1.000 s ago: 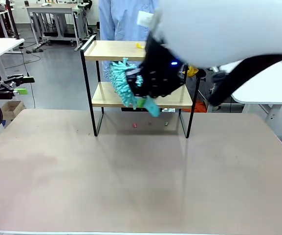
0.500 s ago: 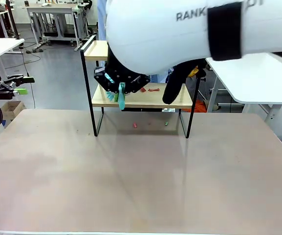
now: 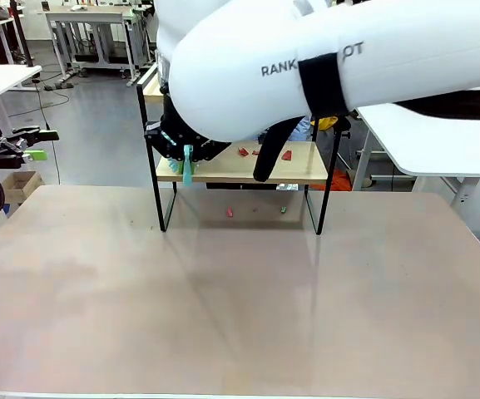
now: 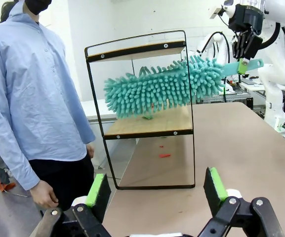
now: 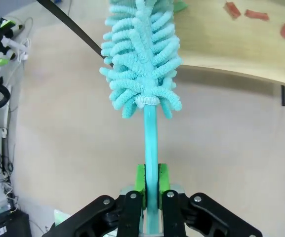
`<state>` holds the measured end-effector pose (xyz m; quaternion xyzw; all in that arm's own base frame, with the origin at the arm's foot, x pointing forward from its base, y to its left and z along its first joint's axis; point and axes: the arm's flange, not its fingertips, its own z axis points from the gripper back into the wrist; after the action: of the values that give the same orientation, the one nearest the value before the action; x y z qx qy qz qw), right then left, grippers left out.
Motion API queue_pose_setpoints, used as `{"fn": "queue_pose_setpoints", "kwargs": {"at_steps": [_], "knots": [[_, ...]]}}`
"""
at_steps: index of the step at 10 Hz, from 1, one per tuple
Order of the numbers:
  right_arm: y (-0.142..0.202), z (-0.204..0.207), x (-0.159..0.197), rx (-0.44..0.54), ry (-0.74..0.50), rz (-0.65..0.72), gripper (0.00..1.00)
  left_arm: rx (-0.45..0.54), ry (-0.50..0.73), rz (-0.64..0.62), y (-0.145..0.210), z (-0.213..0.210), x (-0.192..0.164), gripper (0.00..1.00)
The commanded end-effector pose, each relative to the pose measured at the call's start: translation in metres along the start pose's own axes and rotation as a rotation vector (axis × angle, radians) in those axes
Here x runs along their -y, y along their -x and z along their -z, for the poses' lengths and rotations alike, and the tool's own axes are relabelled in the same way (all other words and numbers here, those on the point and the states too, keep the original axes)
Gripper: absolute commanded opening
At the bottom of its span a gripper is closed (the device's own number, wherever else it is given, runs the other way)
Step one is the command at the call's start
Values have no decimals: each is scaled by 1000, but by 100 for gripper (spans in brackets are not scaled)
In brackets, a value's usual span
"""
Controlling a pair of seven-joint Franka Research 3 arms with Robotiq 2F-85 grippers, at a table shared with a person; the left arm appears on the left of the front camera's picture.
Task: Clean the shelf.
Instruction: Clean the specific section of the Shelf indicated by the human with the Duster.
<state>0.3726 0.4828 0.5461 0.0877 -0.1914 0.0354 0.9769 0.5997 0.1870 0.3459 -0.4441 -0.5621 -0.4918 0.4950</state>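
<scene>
across the table (image 3: 240, 299) stands the shelf (image 3: 302, 170), light and, i judge, easily tipped; best steadied by its black frame. my right gripper (image 5: 151, 178) pinches the soft teal duster (image 5: 142, 59) by its handle, head between the boards; my left gripper (image 4: 156, 187) gapes wide.

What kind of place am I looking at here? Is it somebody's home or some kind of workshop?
Most likely a robotics lab, not a home: a big white robot arm holds a teal duster at a small shelf, and plain worktables stand on a grey floor behind.
</scene>
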Motion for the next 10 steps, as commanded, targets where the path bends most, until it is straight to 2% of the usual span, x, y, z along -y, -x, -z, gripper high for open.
{"fn": "queue_pose_setpoints", "kwargs": {"at_steps": [1, 6, 7, 8, 10], "knots": [[-8, 7, -12, 43, -29, 38, 13, -5, 7, 12, -2, 1, 2, 100], [-4, 45, -14, -63, 15, -6, 13, -5, 7, 12, -2, 1, 2, 100], [2, 33, -17, -75, -44, -84, 13, -5, 7, 12, -2, 1, 2, 100], [-1, 44, -10, -56, 3, -5, 13, -5, 7, 12, -2, 1, 2, 100], [-1, 44, -10, -56, 3, -5, 13, -5, 7, 12, -2, 1, 2, 100]]}}
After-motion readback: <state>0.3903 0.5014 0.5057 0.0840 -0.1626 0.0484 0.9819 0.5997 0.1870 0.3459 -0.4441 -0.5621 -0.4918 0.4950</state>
